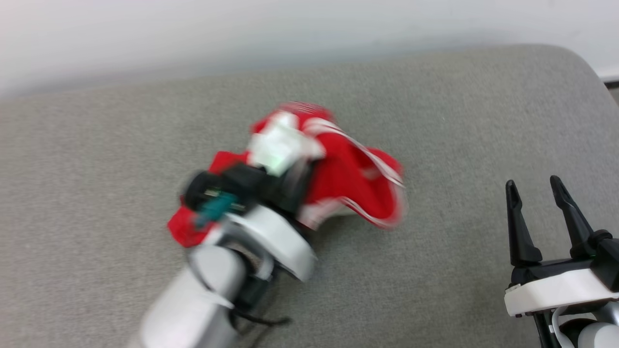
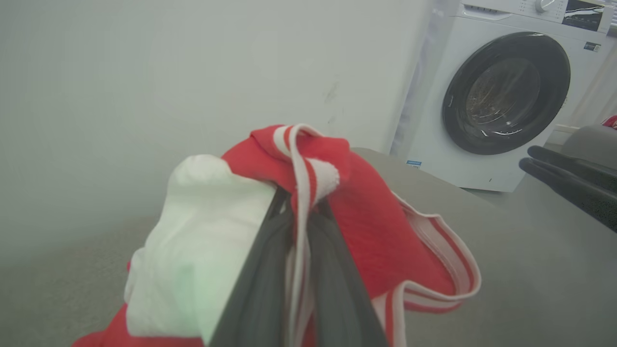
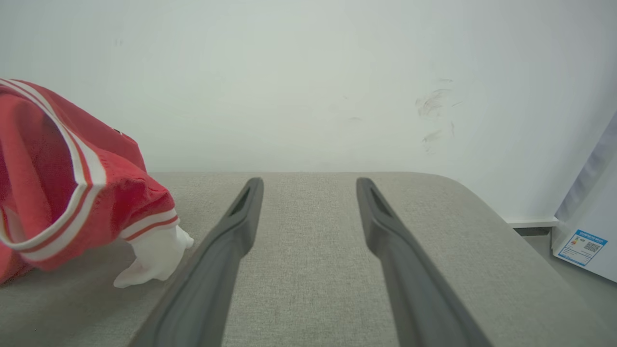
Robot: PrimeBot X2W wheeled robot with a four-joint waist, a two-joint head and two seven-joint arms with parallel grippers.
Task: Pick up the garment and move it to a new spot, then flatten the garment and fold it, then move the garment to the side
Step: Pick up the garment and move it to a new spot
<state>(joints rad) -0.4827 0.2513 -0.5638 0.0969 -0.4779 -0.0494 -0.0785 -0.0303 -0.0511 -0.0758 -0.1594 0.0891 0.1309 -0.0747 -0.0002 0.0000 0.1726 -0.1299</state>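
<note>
Fingers (image 3: 226, 250), two per end effector, are long, dark and tapered. One garment (image 2: 381, 231) is pinched at its white-striped trim by the left end effector (image 2: 299, 205), whose jaws are nearly together. Red fabric and bunched white lining are draped around it, and the lower folds rest on one grey woven bench (image 1: 435, 87). The right end effector (image 1: 532, 186) is held wide and empty, with the garment well to its left. One white washing machine (image 2: 506, 91) with a round dark door is seen beyond.

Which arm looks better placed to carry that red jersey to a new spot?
Left. The left pincer is shut on the jersey's striped trim; the right pincer stands open, apart from it.
</note>
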